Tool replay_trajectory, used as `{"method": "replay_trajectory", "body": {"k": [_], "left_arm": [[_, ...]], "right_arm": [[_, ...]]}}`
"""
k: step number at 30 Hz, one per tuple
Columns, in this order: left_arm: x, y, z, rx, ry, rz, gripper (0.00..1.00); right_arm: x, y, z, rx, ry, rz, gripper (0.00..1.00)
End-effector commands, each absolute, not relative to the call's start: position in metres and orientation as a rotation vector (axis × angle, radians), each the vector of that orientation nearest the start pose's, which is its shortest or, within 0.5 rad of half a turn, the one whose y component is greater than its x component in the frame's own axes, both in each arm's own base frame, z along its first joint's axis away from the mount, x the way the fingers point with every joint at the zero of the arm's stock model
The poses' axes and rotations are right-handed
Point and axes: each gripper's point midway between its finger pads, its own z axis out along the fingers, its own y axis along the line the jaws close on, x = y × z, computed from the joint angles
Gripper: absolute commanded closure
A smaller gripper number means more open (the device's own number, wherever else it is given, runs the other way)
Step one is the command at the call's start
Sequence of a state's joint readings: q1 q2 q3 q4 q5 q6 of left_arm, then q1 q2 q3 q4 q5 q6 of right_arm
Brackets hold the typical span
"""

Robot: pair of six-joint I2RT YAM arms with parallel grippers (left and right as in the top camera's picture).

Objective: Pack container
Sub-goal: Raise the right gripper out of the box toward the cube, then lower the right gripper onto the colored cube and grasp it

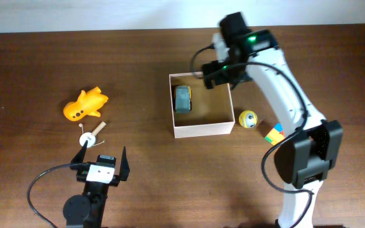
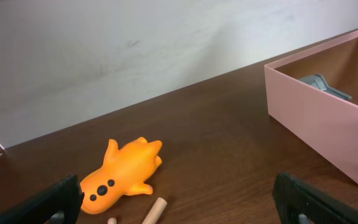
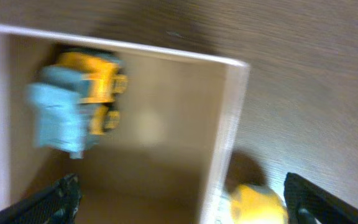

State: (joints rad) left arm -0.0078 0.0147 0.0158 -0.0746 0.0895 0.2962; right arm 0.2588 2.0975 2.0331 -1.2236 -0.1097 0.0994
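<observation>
The container (image 1: 201, 131) is a square cardboard box with white walls and a tan inside, mid-table. A blue and yellow toy truck (image 1: 183, 99) lies in its left part; it also shows in the right wrist view (image 3: 73, 106). My right gripper (image 3: 182, 199) is open and empty above the box's right wall (image 3: 225, 130), with a yellow ball (image 3: 257, 202) below it outside the box. My left gripper (image 2: 182, 202) is open and empty near the front left, just short of an orange toy animal (image 2: 120, 171) and a wooden peg (image 2: 154, 211). The box wall (image 2: 319, 121) shows at its right.
The yellow ball (image 1: 248, 118) and a multicoloured cube (image 1: 273, 135) lie right of the box. The orange toy animal (image 1: 85, 105) and the small wooden peg with a white wheel (image 1: 92, 135) lie at the left. A pale wall borders the table's far edge.
</observation>
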Motion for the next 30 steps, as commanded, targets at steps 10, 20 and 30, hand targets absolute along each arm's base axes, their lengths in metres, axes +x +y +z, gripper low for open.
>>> {"method": "replay_trajectory", "body": {"k": [10, 20, 30], "left_arm": [[0.245, -0.015, 0.158, 0.318, 1.614, 0.165, 0.01], [0.245, -0.015, 0.158, 0.318, 1.614, 0.165, 0.01], [0.245, -0.015, 0.158, 0.318, 1.615, 0.165, 0.01]], "right_arm": [[0.435, 0.034, 0.161, 0.270, 2.960, 0.238, 0.01], [0.384, -0.018, 0.191, 0.578, 2.993, -0.029, 0.01], [0.342, -0.047, 0.183, 1.033, 2.888, -0.306, 0.01]]}}
